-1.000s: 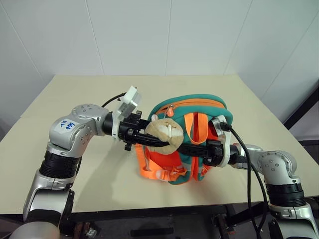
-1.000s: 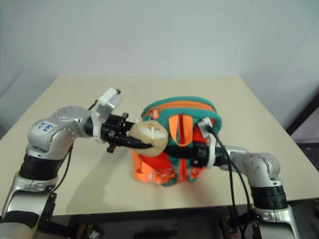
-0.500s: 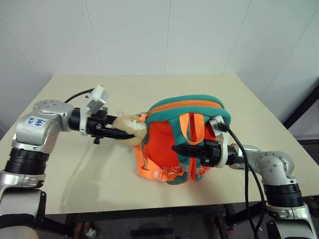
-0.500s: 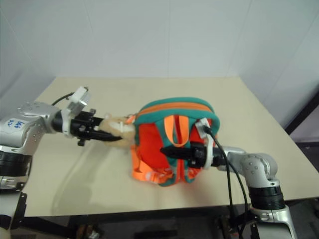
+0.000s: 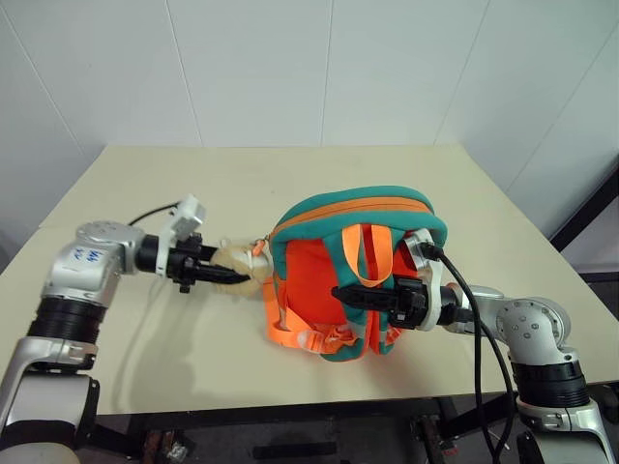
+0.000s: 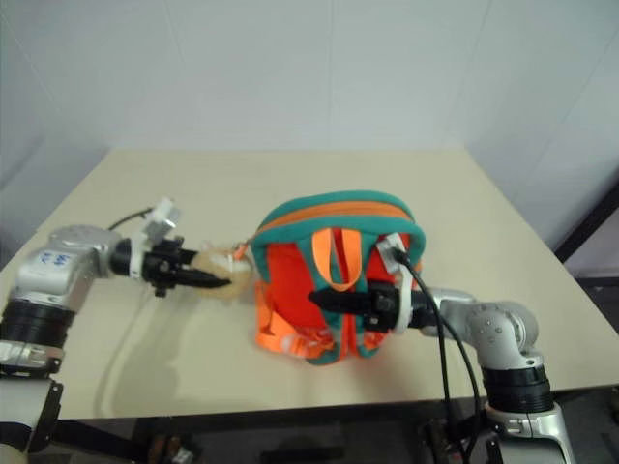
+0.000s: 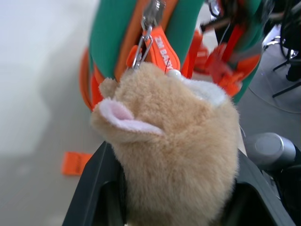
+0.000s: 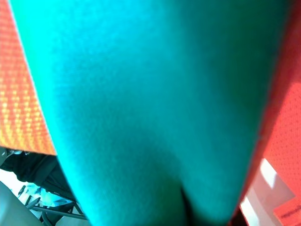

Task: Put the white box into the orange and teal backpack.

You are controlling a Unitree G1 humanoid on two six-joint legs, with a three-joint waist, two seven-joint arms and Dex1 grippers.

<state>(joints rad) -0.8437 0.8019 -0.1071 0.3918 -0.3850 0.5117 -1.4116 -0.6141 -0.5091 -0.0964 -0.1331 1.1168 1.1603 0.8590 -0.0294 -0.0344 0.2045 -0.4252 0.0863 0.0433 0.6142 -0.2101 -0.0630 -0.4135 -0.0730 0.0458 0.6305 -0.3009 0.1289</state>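
White walls behind; beige counter (image 5: 145, 338) below. Orange and teal backpack (image 5: 353, 275) upright mid-counter, straps facing the camera. White box cannot be seen. Right end effector (image 5: 350, 293) pressed together, pinching a teal padded strap (image 5: 385, 275) at the pack's front. Left end effector (image 5: 237, 278) pinching tan plush toy (image 5: 240, 259), clipped to the pack's left side.

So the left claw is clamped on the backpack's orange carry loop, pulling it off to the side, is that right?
Not quite. The left claw is clamped on the plush toy clipped to the backpack, not the carry loop. The left wrist view shows the toy between its fingers. It does sit off to the backpack's side.
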